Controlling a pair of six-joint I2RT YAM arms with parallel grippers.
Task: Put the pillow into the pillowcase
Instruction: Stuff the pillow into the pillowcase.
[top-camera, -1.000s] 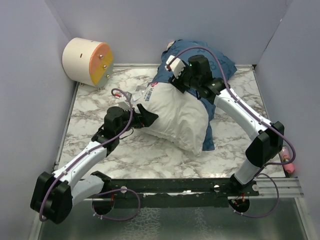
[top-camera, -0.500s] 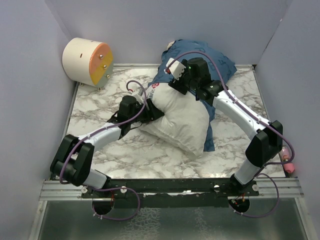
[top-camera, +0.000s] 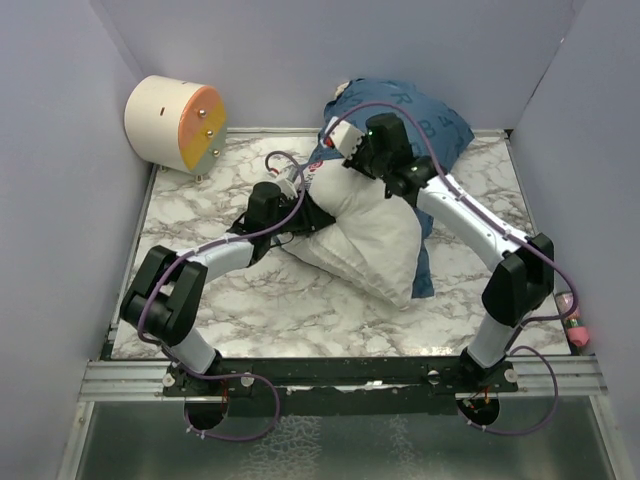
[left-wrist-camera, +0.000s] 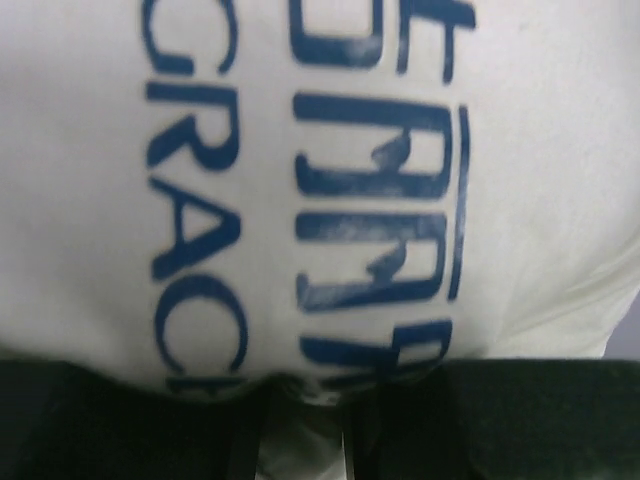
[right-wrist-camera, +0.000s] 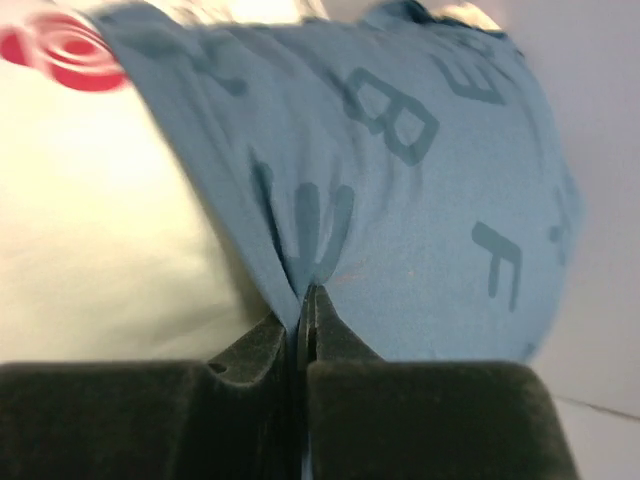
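The white pillow lies across the middle of the marble table, its far end tucked into the blue pillowcase. The pillowcase bunches at the back and runs under the pillow's right side. My left gripper presses into the pillow's left end. In the left wrist view, its jaws pinch a fold of the pillow, which carries blue print. My right gripper is at the case's mouth. In its wrist view, the right gripper is shut on a fold of the pillowcase beside the pillow.
A cream cylinder with an orange face stands at the back left corner. A small pink object lies off the table's right edge. Grey walls close in on the left, back and right.
My left arm stretched forward to the pillow's left end and its jaws narrowed onto the fabric. My right gripper closed on the pillowcase edge, and the case moved a little to the right with the pillow.
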